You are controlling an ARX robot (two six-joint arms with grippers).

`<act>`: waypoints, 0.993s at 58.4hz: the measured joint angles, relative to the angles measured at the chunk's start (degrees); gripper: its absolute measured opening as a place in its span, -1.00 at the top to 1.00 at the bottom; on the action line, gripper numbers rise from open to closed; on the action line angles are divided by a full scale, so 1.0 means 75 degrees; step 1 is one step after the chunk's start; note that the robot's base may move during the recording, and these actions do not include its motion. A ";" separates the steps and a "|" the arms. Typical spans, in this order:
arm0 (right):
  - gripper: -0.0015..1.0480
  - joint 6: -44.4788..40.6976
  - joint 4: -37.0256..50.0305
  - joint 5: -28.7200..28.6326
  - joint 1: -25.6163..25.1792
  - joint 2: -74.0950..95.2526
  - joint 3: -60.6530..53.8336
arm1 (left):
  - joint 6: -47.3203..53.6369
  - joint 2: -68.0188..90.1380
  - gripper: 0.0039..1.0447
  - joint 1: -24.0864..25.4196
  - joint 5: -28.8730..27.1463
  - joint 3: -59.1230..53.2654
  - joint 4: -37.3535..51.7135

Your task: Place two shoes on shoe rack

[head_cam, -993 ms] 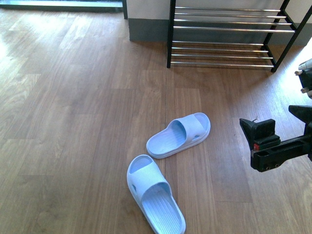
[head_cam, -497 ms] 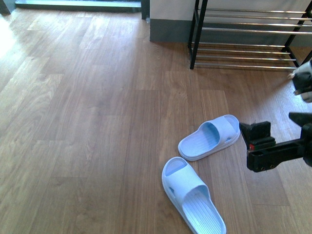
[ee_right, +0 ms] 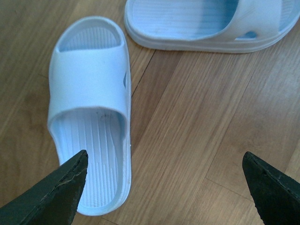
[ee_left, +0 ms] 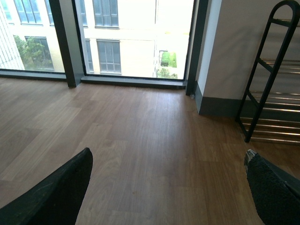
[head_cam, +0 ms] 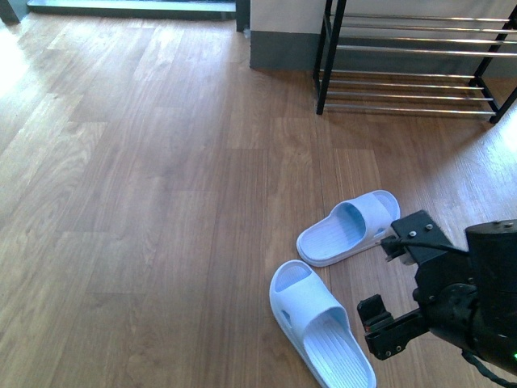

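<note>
Now | right gripper (ee_right: 164, 185) spread wide, empty, above floor (head_cam: 161, 202) | nearer sandal (head_cam: 319, 331) lay just left of it, heel toward me | left gripper (ee_left: 166, 187) also spread, saw no sandal | rack (head_cam: 404, 48) well beyond

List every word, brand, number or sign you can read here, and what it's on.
None can be read in any view.
Far slide and near slide: plain moulded ridges, no brand visible.
Shoe rack: no label.
Red patch on the right gripper: too small to tell if it carries writing.
</note>
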 joint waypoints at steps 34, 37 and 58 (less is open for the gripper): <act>-0.82 -0.0379 -0.1483 -0.0350 0.0600 0.1868 0.2591 | -0.0003 0.0000 -0.83 0.0000 0.0000 0.0000 0.0003; -0.82 -0.0376 -0.1507 -0.0353 0.0600 0.1953 0.2696 | -0.0003 0.0000 -0.83 0.0000 0.0000 0.0003 0.0000; -0.82 0.0015 -0.0956 -0.0667 0.0493 0.2366 0.3034 | -0.0003 0.0000 -0.83 0.0000 0.0000 0.0000 0.0000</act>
